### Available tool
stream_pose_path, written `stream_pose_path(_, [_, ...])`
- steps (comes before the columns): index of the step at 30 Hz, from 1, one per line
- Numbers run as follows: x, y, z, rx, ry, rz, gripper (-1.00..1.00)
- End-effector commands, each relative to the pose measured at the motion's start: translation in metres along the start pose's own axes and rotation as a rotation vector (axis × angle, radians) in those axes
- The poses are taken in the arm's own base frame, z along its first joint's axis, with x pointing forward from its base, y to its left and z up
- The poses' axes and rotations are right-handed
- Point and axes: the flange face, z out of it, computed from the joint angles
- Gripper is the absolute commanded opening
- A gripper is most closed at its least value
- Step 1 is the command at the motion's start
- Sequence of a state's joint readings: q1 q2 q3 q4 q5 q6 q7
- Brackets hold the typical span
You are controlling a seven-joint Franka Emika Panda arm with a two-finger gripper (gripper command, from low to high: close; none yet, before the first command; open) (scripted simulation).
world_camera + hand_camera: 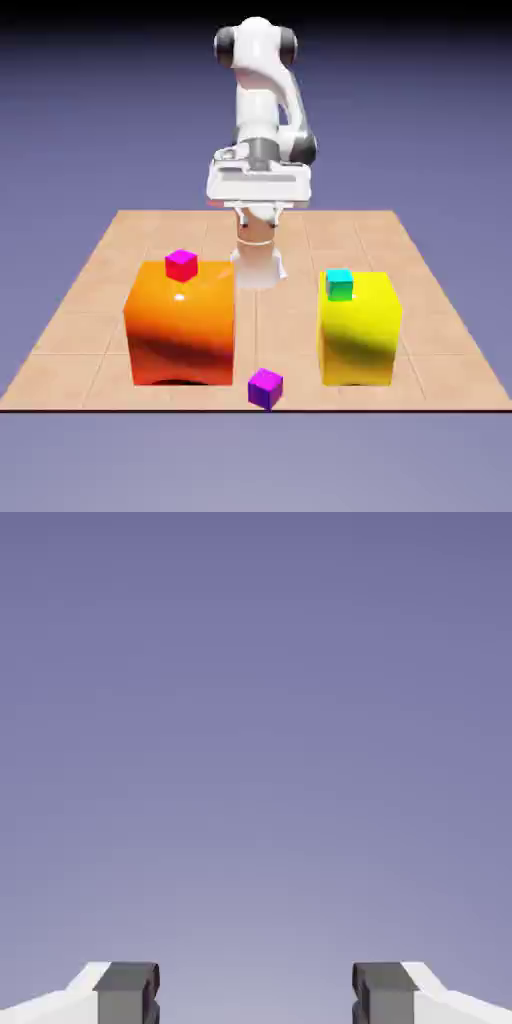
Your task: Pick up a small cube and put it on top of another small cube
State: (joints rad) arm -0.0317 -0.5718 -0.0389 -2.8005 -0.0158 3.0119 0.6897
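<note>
- Step in hand, as I judge it: the very start, before any grasp; no small cube sits on another, so both the pick and the placing are to be done.
- The gripper [256, 994] stands wide, its two fingers well apart with nothing between them; the hand view shows only plain backdrop beyond, so it seems to point out over the scene rather than down at a cube.
- The pink cube [181, 265], likely the one to be stacked upon, rests on top of the orange block [183, 325], on the exterior view's left.
- The cube to be lifted I cannot single out for certain; it may be hidden behind a big block; the teal cube [339, 285] on the yellow block [357, 340], on the exterior view's right, and the purple cube [265, 388] on the table [300, 365], near its front edge, are the others in sight, and neither looks like a sure match.
- Next move, in my judgement: settle which cube is wanted, turn the fingers downward and bring them over it, jaws kept wide; then lower, close, and lift high enough to clear the big blocks.
- Count of what shows: three small cubes, one pink, one teal, one purple; two big blocks, one orange, one yellow; one table; one arm [258, 85]; one gripper with two fingers.
</note>
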Motion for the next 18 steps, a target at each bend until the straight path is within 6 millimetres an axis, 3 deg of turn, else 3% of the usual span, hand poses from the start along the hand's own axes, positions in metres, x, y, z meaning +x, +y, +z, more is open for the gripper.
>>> stream_pose_path(1, [0.017,0.020,-0.001,-0.034,0.012,0.002,0.00])
stream_pose_path(6, [0.087,0.130,-0.024,-0.201,0.050,0.020,0.00])
stream_pose_path(10, [0.119,0.228,-0.061,-0.330,0.053,0.045,0.00])
stream_pose_path(14, [0.124,0.326,-0.113,-0.448,0.034,0.082,0.00])
stream_pose_path(18, [0.101,0.418,-0.176,-0.548,-0.004,0.130,0.00])
